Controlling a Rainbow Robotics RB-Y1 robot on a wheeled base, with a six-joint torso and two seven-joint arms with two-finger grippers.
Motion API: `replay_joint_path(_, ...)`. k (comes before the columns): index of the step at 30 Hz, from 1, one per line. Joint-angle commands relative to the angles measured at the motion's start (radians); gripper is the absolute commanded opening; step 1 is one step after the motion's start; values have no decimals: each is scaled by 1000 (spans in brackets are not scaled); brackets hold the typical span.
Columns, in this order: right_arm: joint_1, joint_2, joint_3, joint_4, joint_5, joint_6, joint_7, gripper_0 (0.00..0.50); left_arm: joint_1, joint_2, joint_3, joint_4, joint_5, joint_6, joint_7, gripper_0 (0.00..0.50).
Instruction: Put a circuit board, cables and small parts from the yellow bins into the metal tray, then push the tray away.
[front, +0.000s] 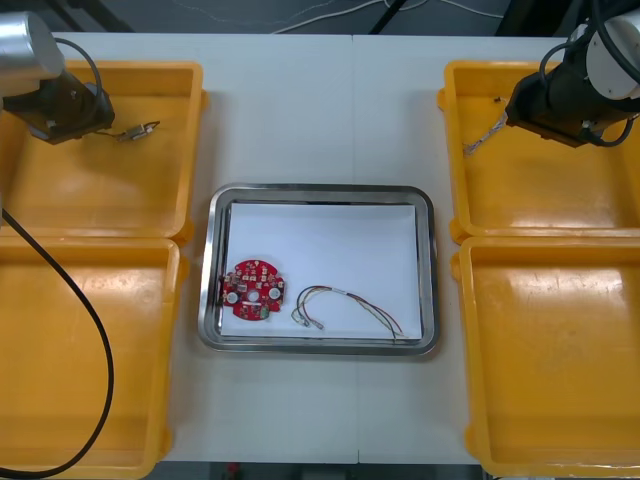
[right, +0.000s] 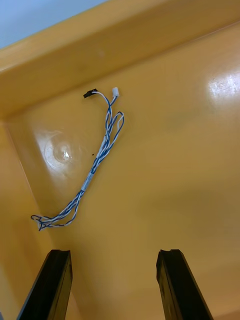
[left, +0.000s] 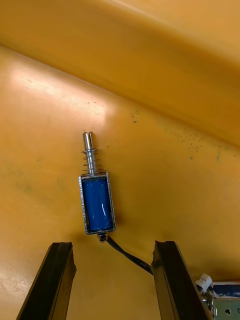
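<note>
A round red circuit board (front: 252, 289) and a red and yellow cable (front: 345, 308) lie in the metal tray (front: 431, 260), which is white inside. My left gripper (front: 105, 110) is down in the far left yellow bin (front: 110, 190); it (left: 112, 280) stands open just short of a small metal part (left: 96, 200) with a blue body, spring and black lead, also seen as the small metal part (front: 138, 130). My right gripper (front: 508, 112) is over the far right yellow bin (front: 540, 190), open (right: 112, 285), with a twisted blue and white cable (right: 97, 160) lying beyond its fingers, the same cable (front: 482, 138).
Two near yellow bins sit at the left (front: 60, 400) and right (front: 560, 370) and look bare inside. A black robot cable (front: 95, 330) loops across the near left bin. Another small metal part (left: 220, 297) lies beside my left gripper's right finger.
</note>
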Motion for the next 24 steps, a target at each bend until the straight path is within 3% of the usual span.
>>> replay_joint_path(1, -45, 35, 27, 32, 43, -66, -17, 500, -54, 52, 24, -21, -12, -24, -124, 465)
replay_joint_path(12, -47, 115, 27, 133, 119, -221, -45, 500, -53, 54, 25, -29, -24, -117, -125, 465)
replay_joint_path(24, -45, 160, 28, 217, 138, -333, -75, 500, -3, 48, 24, -29, -36, -179, -145, 467)
